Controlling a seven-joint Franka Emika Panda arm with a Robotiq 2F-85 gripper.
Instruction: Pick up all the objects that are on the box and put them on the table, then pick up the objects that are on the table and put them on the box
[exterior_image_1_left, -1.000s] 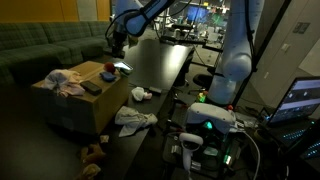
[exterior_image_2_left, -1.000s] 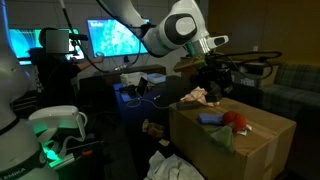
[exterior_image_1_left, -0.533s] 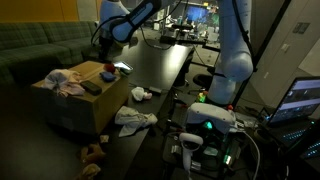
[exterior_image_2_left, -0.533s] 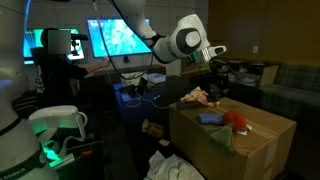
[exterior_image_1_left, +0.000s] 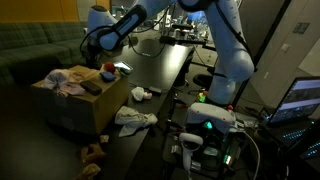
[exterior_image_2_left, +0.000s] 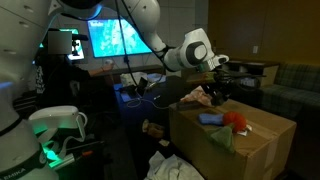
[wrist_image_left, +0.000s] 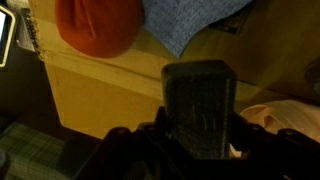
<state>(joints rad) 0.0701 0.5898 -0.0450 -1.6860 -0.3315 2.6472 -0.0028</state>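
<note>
"Box (exterior_image_1_left: 60, 108), cardboard, one. Position?"

"At 9 o'clock of the black counter (exterior_image_1_left: 160, 60), just inside its long edge."

"Entries on its top?"

"Pinkish cloth (exterior_image_1_left: 62, 80); red ball (exterior_image_2_left: 237, 120); teal-grey cloth (exterior_image_2_left: 212, 118); flat black piece (exterior_image_1_left: 92, 87); green cloth. Five, all resting on the box."

"Claw?"

"Claw (exterior_image_2_left: 218, 93): above the box top, near the pinkish cloth, at 11 o'clock of the ball. A dark block (wrist_image_left: 200, 100) shows between its fingers in the wrist view. That is most likely gripped, the jaws standing partly open."

"Entries off the box?"

"Small white item (exterior_image_1_left: 140, 93) on the counter, at 3 o'clock of the box. White-grey cloth (exterior_image_1_left: 135, 118) at 4 o'clock, on the counter. Brown plush toy (exterior_image_1_left: 93, 152) at 6 o'clock, on the counter."

"Progress?"

"Second half, by my reckoning. Loading is unfinished, with five entries now on top. Moving things from the counter up to the box looks under way."
</note>
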